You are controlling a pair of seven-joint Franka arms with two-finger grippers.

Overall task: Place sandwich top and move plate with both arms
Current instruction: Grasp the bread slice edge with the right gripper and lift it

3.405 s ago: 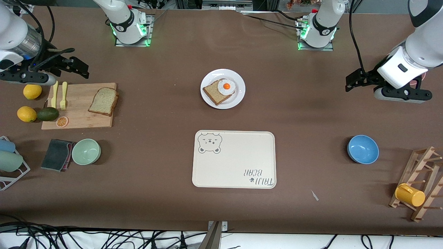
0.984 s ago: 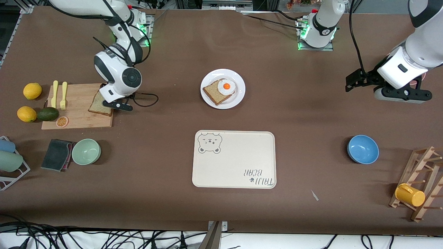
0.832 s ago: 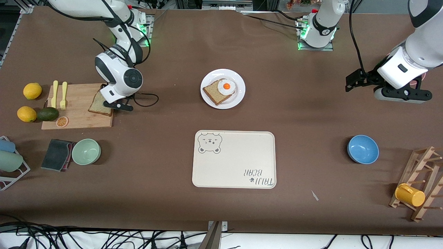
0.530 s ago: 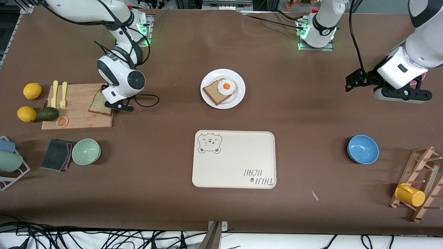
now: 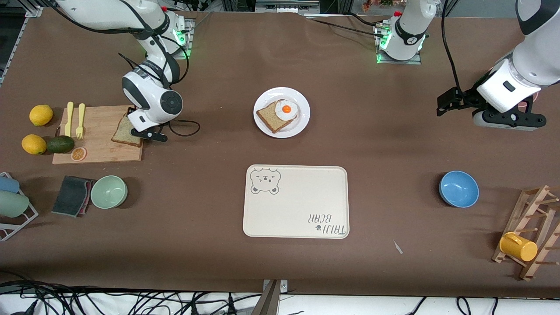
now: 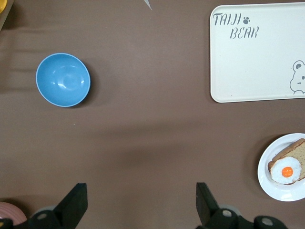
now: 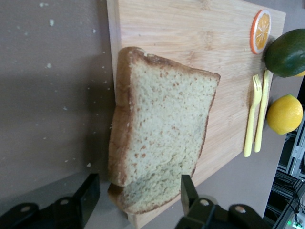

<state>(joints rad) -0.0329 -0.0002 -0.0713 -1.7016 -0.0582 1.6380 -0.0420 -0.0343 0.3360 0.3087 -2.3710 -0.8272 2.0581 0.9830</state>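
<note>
Right gripper [image 7: 138, 200] open, fingers straddling the sandwich top [image 7: 159, 143] on the cutting board [image 7: 224, 57]. Left gripper [image 6: 138, 205] open, waiting over bare table.

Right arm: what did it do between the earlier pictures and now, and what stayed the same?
The right gripper swung from above the lemons down to the sandwich top on the cutting board; its open fingers now straddle the slice's edge. The slice, plate and waiting left gripper have not moved.
</note>
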